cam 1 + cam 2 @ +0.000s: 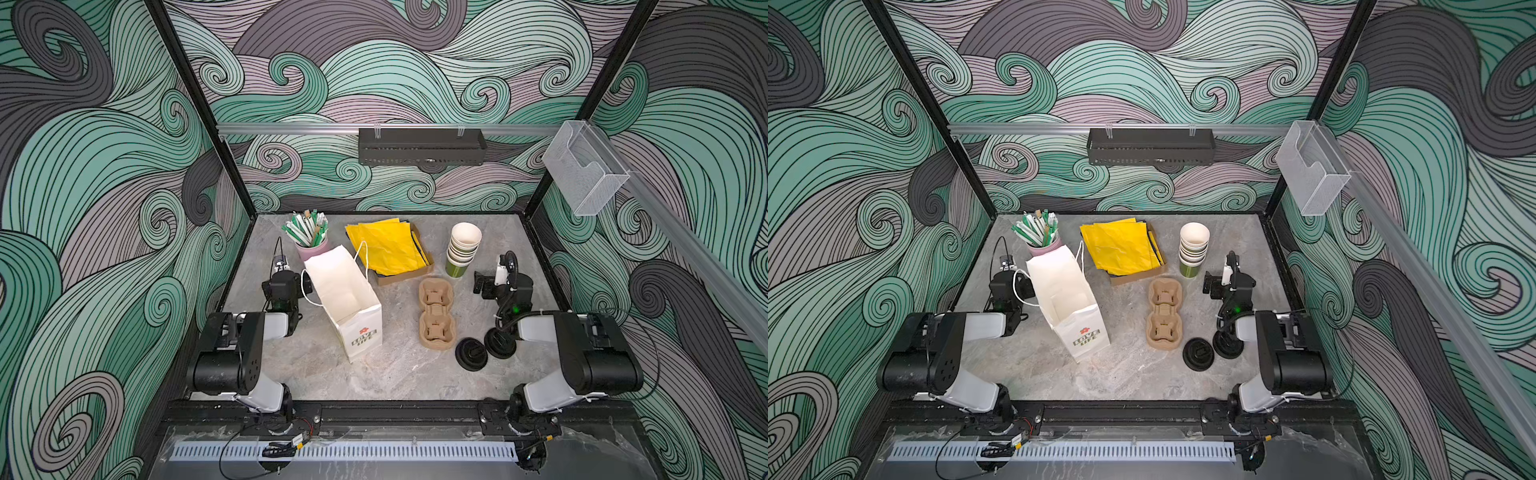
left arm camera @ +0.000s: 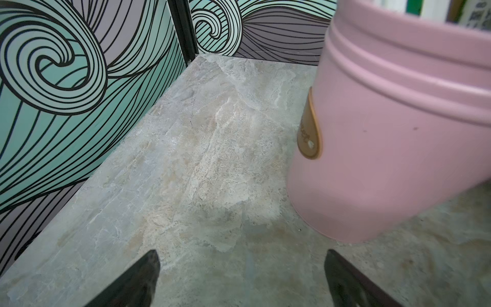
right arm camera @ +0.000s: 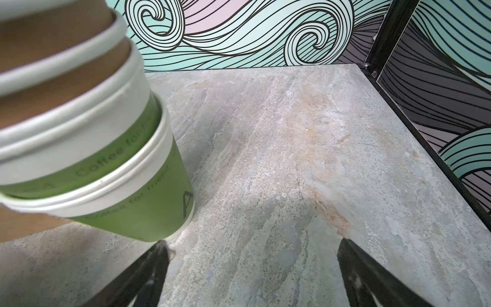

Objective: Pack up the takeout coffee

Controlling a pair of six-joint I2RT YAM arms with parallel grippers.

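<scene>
Pink cup [image 1: 312, 250] w/ straws [image 1: 305, 230], yellow napkins [image 1: 384, 245] in cardbd tray [image 1: 401, 277], stacked green cups [image 1: 461, 249]

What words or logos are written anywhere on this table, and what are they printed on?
"LOVE LIFE", under a small red mark: front of the white paper bag.
"Coffee for friend": side of the stacked green cups, read in the right wrist view.
Tan tag on the pink pot: lettering too blurred to read.
Wrapped sticks in that pot: print too small to read.
</scene>
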